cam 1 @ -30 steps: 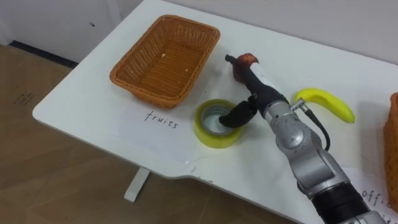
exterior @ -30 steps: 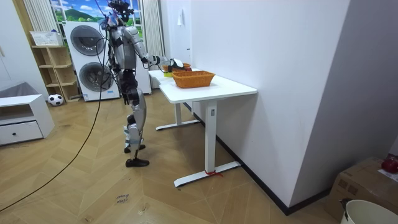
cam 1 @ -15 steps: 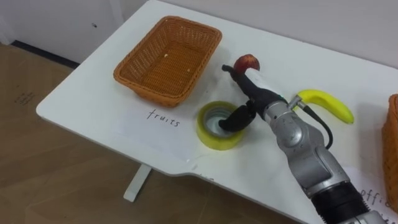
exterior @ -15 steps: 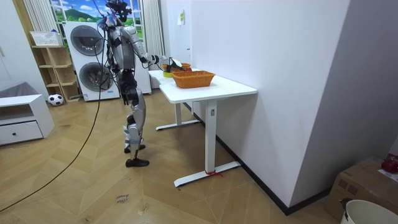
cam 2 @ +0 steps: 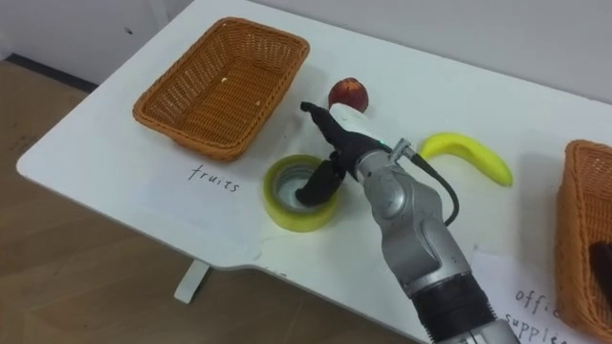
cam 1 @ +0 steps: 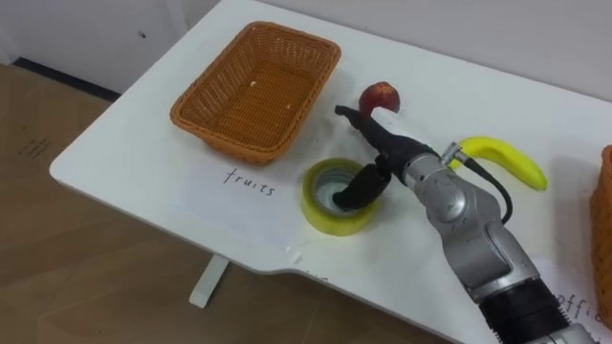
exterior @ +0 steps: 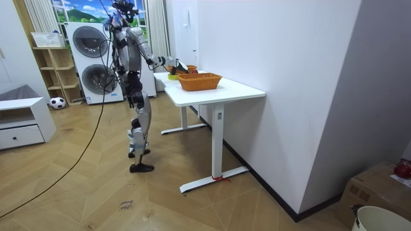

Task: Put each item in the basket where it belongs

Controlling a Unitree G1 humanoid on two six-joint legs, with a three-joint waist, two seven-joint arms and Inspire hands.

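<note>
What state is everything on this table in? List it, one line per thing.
fruit basket: upright, no fruit inside.
tape roll: lying flat, not lifted.
apple: lying loose, untouched.
banana: lying loose, untouched.
right hand: open, fingers straight, thumb down in the tape roll's hole.
second basket: upright, something dark inside, too unclear to name.

"What does the room look like from your end?"

"On my room camera I've got a herringbone wood floor (exterior: 96,192) and a plain white wall (exterior: 276,51) with a dark skirting along its foot. A white table (exterior: 221,91) stands close beside that wall."

"And at the back?"

"I see two stacked washing machines (exterior: 90,42), with a pale wooden shelf (exterior: 54,69) just beside them and curtains (exterior: 156,19) above. A low white drawer unit (exterior: 22,125) sits at the room view's left, with a football (exterior: 58,101) near it. In the lower right corner I make out a cardboard box (exterior: 372,189) and a white bucket (exterior: 385,221). The light is even."
</note>
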